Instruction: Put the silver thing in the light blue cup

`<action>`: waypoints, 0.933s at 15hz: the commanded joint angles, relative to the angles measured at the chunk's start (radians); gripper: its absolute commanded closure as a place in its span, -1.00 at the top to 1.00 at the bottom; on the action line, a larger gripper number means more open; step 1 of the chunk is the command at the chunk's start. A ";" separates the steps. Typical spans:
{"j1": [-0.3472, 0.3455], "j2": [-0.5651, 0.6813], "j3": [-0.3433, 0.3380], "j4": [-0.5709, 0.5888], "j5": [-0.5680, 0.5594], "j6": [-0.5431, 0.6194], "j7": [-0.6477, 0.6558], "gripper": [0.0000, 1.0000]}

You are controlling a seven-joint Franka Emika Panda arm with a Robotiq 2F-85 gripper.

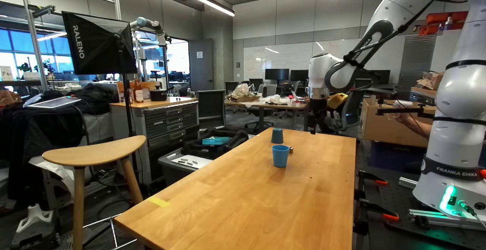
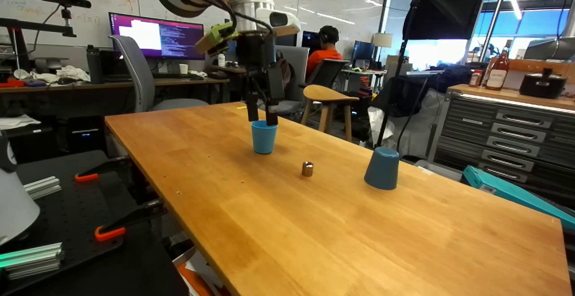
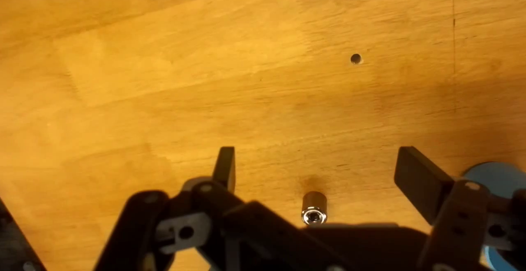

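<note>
The silver thing (image 1: 291,150) is a small shiny metal cylinder on the wooden table. It stands upright between the two cups (image 2: 307,169). The light blue cup (image 1: 280,157) stands upright on the table, and also shows in an exterior view (image 2: 264,138). In the wrist view it is partly hidden behind a finger at the lower right (image 3: 499,178). My gripper (image 2: 261,118) is open and empty above the table. In the wrist view the silver thing (image 3: 314,207) lies below and between the open fingertips (image 3: 316,168), its lower end cut off by the gripper body.
A darker blue cup (image 2: 382,169) stands upside down on the table, beyond the silver thing from the light blue cup; it also shows in an exterior view (image 1: 277,135). The wooden table (image 1: 243,208) has orange-handled clamps (image 2: 110,234) along the robot's side. A stool (image 1: 95,151) stands beside it.
</note>
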 commanded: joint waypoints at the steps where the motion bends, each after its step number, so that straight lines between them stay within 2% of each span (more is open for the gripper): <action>1: 0.035 0.153 -0.042 0.118 -0.067 -0.063 0.139 1.00; 4: 0.066 0.289 -0.087 0.225 -0.025 -0.067 0.237 1.00; 8: 0.116 0.449 -0.153 0.369 0.106 -0.059 0.248 1.00; 14: 0.162 0.570 -0.189 0.462 0.276 0.036 0.244 1.00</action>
